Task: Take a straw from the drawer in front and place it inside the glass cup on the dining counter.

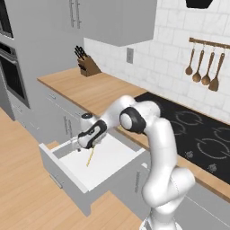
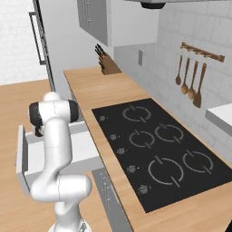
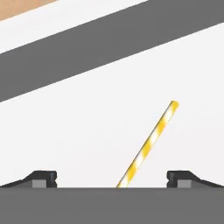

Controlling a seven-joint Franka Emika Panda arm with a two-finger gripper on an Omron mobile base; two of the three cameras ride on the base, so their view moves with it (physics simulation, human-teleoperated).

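The gripper (image 3: 112,177) hangs open inside the pulled-out drawer (image 1: 67,173). The yellow-striped straw (image 3: 151,142) lies flat on its white floor, slanting up between the fingertips (image 3: 43,177).

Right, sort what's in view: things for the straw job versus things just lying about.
For the job:
- straw, lying flat in the drawer
- drawer, pulled open
- gripper, open, just above the straw

Lying about:
- knife block
- cooktop
- hanging wooden utensils
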